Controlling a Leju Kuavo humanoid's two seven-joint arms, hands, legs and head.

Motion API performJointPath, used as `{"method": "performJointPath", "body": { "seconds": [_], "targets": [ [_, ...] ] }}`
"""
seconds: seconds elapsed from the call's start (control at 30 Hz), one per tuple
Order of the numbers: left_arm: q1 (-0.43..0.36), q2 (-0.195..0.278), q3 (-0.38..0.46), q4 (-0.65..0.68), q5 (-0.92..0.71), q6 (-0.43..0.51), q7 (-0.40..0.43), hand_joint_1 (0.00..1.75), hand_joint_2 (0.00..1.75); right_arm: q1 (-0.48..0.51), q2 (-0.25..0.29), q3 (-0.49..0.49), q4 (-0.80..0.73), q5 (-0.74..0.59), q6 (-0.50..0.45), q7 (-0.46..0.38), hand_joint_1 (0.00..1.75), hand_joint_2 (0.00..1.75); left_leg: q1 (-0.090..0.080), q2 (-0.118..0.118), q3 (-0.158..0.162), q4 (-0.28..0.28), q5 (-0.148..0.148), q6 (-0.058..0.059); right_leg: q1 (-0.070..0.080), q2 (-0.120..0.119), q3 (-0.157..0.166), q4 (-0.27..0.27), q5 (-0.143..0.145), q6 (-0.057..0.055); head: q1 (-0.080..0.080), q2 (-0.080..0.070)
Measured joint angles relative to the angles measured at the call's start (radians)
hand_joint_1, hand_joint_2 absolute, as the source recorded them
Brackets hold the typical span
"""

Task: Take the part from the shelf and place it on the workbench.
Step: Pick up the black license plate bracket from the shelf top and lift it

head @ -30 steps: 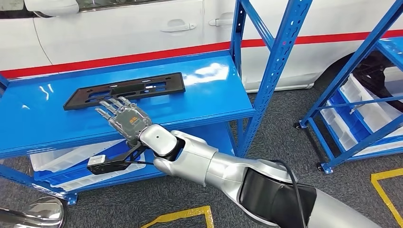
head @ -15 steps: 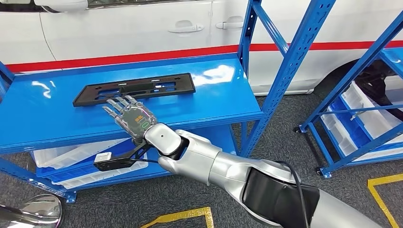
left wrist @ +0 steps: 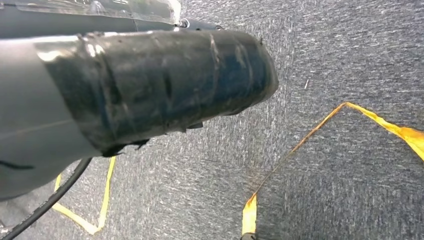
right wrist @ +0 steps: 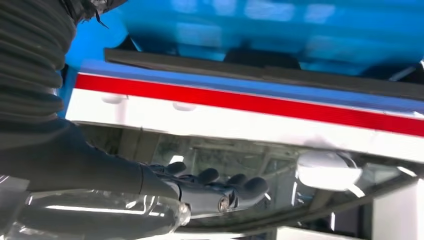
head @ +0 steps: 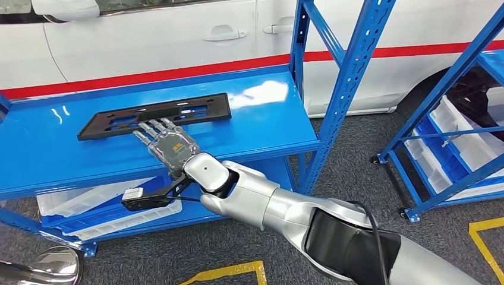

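Note:
The part [head: 154,114] is a flat black rectangular plate with cut-outs, lying on the blue shelf [head: 255,124] toward its back left. My right hand [head: 168,144] reaches over the shelf's front, palm down and fingers stretched out, holding nothing. Its fingertips [head: 156,126] are at the plate's near edge; whether they touch it I cannot tell. In the right wrist view the dark fingers [right wrist: 215,185] lie extended, and the part [right wrist: 280,75] shows as a dark strip against the blue surface.
A blue rack upright [head: 350,77] stands at the shelf's right end. White bins [head: 89,205] sit on the lower level. A second blue rack [head: 451,136] with bins stands at the right. A white car [head: 178,35] with a red stripe is behind. Yellow tape [head: 226,270] marks the floor.
My right hand has moved a little to the right along the shelf, and its fingertips are at the plate's near edge. The camera view swayed slightly; the plate itself has not moved.

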Motion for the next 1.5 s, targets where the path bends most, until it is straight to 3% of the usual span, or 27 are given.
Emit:
{"method": "performJointPath", "body": {
  "seconds": [0.03,0.07,0.1,0.17,0.23,0.33,0.4,0.47,0.5,0.53,0.57,0.63,0.67,0.7,0.8,0.87,1.0,1.03,1.07,1.13,1.2,1.27,1.37,1.43,1.5],
  "targets": [
    [0.001,0.0,0.0,0.0,0.002,0.0,-0.002,0.0,0.0,0.001,0.0,0.0,0.0,-0.002,0.001,0.0,0.0,1.75,0.0,0.0,-0.001,-0.007,0.018,0.003,0.002,0.0,0.003,0.0,-0.002,0.0,0.0,0.0],
    [0.002,0.0,0.0,0.0,0.004,0.0,-0.005,0.0,0.0,0.002,0.0,0.0,0.0,-0.003,0.002,-0.001,0.0,1.75,-0.001,0.0,0.019,-0.053,0.05,0.009,0.003,0.001,0.007,0.0,-0.005,0.0,0.0,0.0],
    [0.001,0.0,0.0,0.0,0.006,0.0,-0.007,0.0,0.0,0.002,0.0,0.0,0.0,-0.005,0.002,-0.002,0.0,1.75,-0.004,0.0,0.052,-0.125,0.085,0.016,0.004,0.001,0.012,0.0,-0.008,0.001,0.0,0.0],
    [0.0,0.002,0.0,0.001,0.011,0.0,-0.009,0.0,0.0,0.001,0.0,0.0,0.0,-0.006,0.002,-0.003,0.0,1.75,-0.012,0.002,0.113,-0.242,0.119,0.029,0.007,0.001,0.02,-0.002,-0.013,0.008,0.0,0.0],
    [-0.001,0.003,0.0,0.002,0.015,0.001,-0.013,0.0,0.0,0.001,0.0,0.0,0.0,-0.006,0.002,-0.004,0.0,1.75,-0.017,0.002,0.133,-0.276,0.115,0.035,0.008,0.0,0.024,-0.004,-0.013,0.018,0.001,0.0],
    [0.001,0.003,0.0,0.003,0.019,0.002,-0.017,0.0,0.0,0.001,0.0,0.0,-0.001,-0.006,0.002,-0.004,0.0,1.75,-0.011,-0.001,0.151,-0.289,0.113,0.046,0.008,0.0,0.022,0.022,-0.021,0.034,0.003,0.0],
    [0.002,0.003,0.0,0.003,0.02,0.002,-0.02,0.0,0.0,-0.001,0.0,0.0,-0.001,-0.006,0.003,-0.003,0.0,1.75,-0.008,-0.001,0.163,-0.294,0.11,0.053,0.006,0.0,-0.021,0.106,-0.06,0.043,0.006,0.0],
    [0.001,0.002,0.0,0.004,0.021,0.004,-0.023,0.0,0.0,0.003,-0.001,0.0,-0.001,-0.006,0.004,-0.004,0.0,1.75,-0.008,-0.001,0.169,-0.293,0.103,0.058,0.004,0.0,-0.094,0.224,-0.103,0.048,0.007,0.0],
    [0.002,0.002,0.0,0.004,0.021,0.006,-0.024,0.0,0.0,0.007,-0.001,0.0,-0.001,-0.006,0.005,-0.004,0.0,1.75,-0.008,-0.001,0.174,-0.293,0.098,0.058,0.003,0.0,-0.122,0.259,-0.107,0.049,0.007,0.0],
    [0.003,0.002,0.0,0.004,0.022,0.007,-0.024,0.0,0.0,0.009,-0.001,0.0,-0.001,-0.006,0.006,-0.004,0.0,1.75,-0.008,-0.002,0.181,-0.292,0.093,0.058,0.002,0.0,-0.134,0.258,-0.091,0.049,0.008,0.0],
    [0.004,0.002,0.0,0.004,0.022,0.009,-0.024,0.0,0.0,0.011,-0.002,0.0,-0.001,-0.006,0.007,-0.004,0.0,1.75,-0.008,-0.002,0.19,-0.292,0.087,0.057,0.001,0.0,-0.125,0.219,-0.055,0.047,0.008,0.0],
    [0.004,0.002,0.0,0.004,0.023,0.01,-0.025,0.0,0.0,0.011,-0.002,0.0,-0.001,-0.006,0.008,-0.005,0.0,1.75,-0.009,-0.003,0.208,-0.292,0.073,0.051,0.003,0.0,-0.081,0.09,0.028,0.04,0.006,0.0],
    [0.003,0.002,0.0,0.005,0.023,0.01,-0.025,0.0,0.0,0.01,-0.002,0.0,-0.001,-0.005,0.01,-0.005,0.0,1.75,-0.009,-0.003,0.213,-0.291,0.067,0.047,0.006,0.0,-0.063,0.035,0.044,0.035,0.005,0.0],
    [0.002,0.002,0.0,0.005,0.025,0.011,-0.026,0.0,0.0,0.01,-0.002,0.0,0.0,-0.003,0.014,-0.005,0.0,1.75,-0.009,-0.003,0.214,-0.291,0.062,0.042,0.009,0.0,-0.053,0.005,0.05,0.03,0.004,0.0],
    [0.001,0.001,0.0,0.006,0.031,0.013,-0.026,0.0,0.0,0.007,-0.003,0.001,0.001,0.011,0.033,-0.001,0.0,1.75,-0.008,-0.002,0.216,-0.278,0.055,0.024,0.009,0.0,-0.036,-0.013,0.046,0.01,0.003,0.0],
    [0.0,0.0,0.0,0.006,0.032,0.013,-0.028,0.0,0.0,0.002,-0.004,0.001,0.002,0.018,0.045,0.003,0.0,1.75,-0.006,-0.001,0.201,-0.235,0.043,0.014,0.004,0.0,-0.018,-0.02,0.041,-0.001,0.002,0.0],
    [-0.002,0.0,0.0,0.006,0.039,0.015,-0.033,0.0,0.0,-0.003,-0.002,0.004,0.007,0.029,0.079,0.024,0.0,1.75,0.0,0.0,0.06,-0.032,-0.021,-0.004,0.003,0.0,-0.001,-0.021,0.023,-0.009,-0.001,0.0],
    [0.0,-0.001,0.0,0.006,0.041,0.016,-0.034,0.0,0.0,-0.002,-0.003,0.005,0.009,0.032,0.088,0.032,0.0,1.75,0.002,0.0,0.04,-0.021,-0.016,-0.008,0.003,0.001,0.002,-0.018,0.018,-0.009,-0.001,0.0],
    [0.002,-0.001,0.0,0.007,0.042,0.017,-0.034,0.0,0.0,-0.002,-0.003,0.006,0.012,0.033,0.095,0.04,0.0,1.75,0.003,0.0,0.038,-0.046,0.011,-0.009,0.002,0.002,0.006,-0.014,0.012,-0.007,-0.001,0.0],
    [0.004,0.0,0.0,0.008,0.046,0.019,-0.035,0.0,0.0,-0.003,-0.002,0.006,0.016,0.034,0.111,0.052,0.0,1.75,0.004,0.001,0.074,-0.165,0.092,-0.007,0.001,0.004,0.016,-0.005,-0.003,-0.001,0.0,0.0],
    [0.001,0.0,0.0,0.008,0.049,0.021,-0.036,0.0,0.0,-0.005,-0.002,0.006,0.021,0.034,0.13,0.061,0.0,1.75,-0.001,0.002,0.104,-0.256,0.126,0.002,0.003,0.003,0.02,-0.001,-0.012,0.008,-0.003,0.0],
    [0.0,0.0,0.0,0.009,0.049,0.022,-0.037,0.0,0.0,-0.007,-0.002,0.006,0.025,0.034,0.148,0.067,0.0,1.75,-0.008,0.001,0.109,-0.268,0.121,0.017,0.005,0.002,0.021,-0.002,-0.018,0.019,-0.004,0.0],
    [0.003,0.0,0.0,0.01,0.05,0.023,-0.038,0.0,0.0,-0.01,-0.002,0.006,0.029,0.034,0.157,0.071,0.0,1.75,-0.001,0.0,0.124,-0.276,0.129,0.033,0.007,0.001,0.016,0.022,-0.042,0.037,-0.002,0.0],
    [0.001,0.0,0.0,0.01,0.05,0.024,-0.038,0.0,0.0,-0.013,-0.002,0.007,0.032,0.034,0.159,0.072,0.0,1.75,0.001,0.0,0.133,-0.28,0.125,0.042,0.005,0.0,-0.033,0.121,-0.088,0.044,0.0,0.0],
    [0.0,0.0,0.0,0.01,0.051,0.024,-0.038,0.0,0.0,-0.013,-0.002,0.007,0.037,0.032,0.167,0.073,0.0,1.75,-0.001,0.0,0.136,-0.278,0.119,0.048,0.003,0.0,-0.106,0.248,-0.128,0.046,0.0,0.0]
  ]
}}
